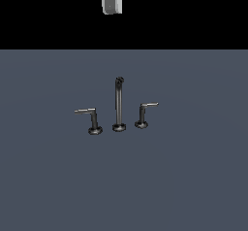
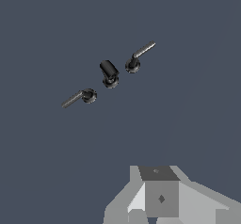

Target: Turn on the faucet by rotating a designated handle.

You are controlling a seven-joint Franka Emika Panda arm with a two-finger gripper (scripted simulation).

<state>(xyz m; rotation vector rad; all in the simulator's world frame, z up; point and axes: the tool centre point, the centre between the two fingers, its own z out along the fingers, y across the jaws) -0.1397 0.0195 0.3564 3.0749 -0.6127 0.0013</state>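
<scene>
The faucet stands on the grey-blue floor as three dark metal pieces. Its tall thin spout is in the middle. The handle, the lever with the slightly shorter arm, is on the exterior view's right. The larger lever is on the exterior view's left. My gripper hangs high above and in front of them, touching nothing. The wrist view shows the spout from above between two levers; I cannot tell which is the handle. My gripper shows there as grey blocks, its jaws unclear.
The flat grey-blue floor stretches around the faucet on all sides. Nothing else stands on it in either view. The background behind the floor is black.
</scene>
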